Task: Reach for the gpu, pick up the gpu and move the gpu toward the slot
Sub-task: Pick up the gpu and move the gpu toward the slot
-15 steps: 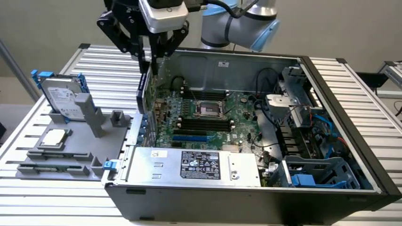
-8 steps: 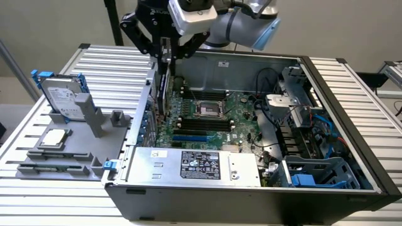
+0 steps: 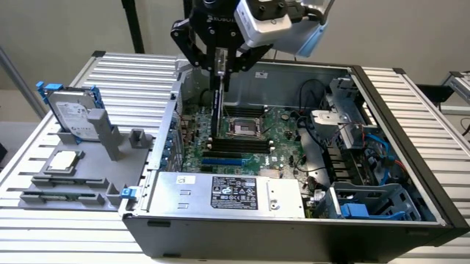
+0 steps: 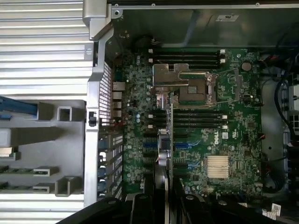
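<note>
My gripper (image 3: 220,65), upper centre of frame, clamps the thin dark circuit-board gpu (image 3: 216,107) edge-on above the green motherboard (image 3: 253,137); pickup done, card not yet seated in a slot.

Green motherboard (image 3: 253,137), silver hard drive (image 3: 74,115) with blue rails, grey, perhaps plastic, holder (image 3: 88,176)

Open room is left above the motherboard (image 3: 250,137) at the case's middle. Passage is bounded by the power supply (image 3: 228,192) at the near edge, the cable bundle (image 3: 316,148) and drive cage (image 3: 345,110) toward the exterior view's right, and the case wall (image 3: 173,121) opposite.
</note>
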{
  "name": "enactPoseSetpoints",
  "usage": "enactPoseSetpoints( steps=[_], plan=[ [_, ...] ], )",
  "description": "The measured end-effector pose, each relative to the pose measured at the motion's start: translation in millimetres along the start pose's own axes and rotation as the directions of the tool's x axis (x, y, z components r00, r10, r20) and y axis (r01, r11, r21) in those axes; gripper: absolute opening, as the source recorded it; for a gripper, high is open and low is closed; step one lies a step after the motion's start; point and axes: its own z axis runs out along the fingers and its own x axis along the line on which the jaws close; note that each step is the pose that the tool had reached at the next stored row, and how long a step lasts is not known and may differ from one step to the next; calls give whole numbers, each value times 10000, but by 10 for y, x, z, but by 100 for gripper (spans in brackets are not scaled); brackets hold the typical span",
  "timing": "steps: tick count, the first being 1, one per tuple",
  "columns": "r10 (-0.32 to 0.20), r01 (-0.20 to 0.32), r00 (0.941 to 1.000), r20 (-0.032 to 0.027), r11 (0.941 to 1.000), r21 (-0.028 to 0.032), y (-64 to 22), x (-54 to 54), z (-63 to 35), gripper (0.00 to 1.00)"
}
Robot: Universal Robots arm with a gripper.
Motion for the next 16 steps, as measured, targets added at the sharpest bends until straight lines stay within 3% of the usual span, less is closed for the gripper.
enactPoseSetpoints(
  steps=[13,16],
  plan=[
    [1,-1,10000,-2,10000,0,41,-591,32,27],
    [0,0,10000,-11,10000,1,42,-624,31,27]
  ],
)
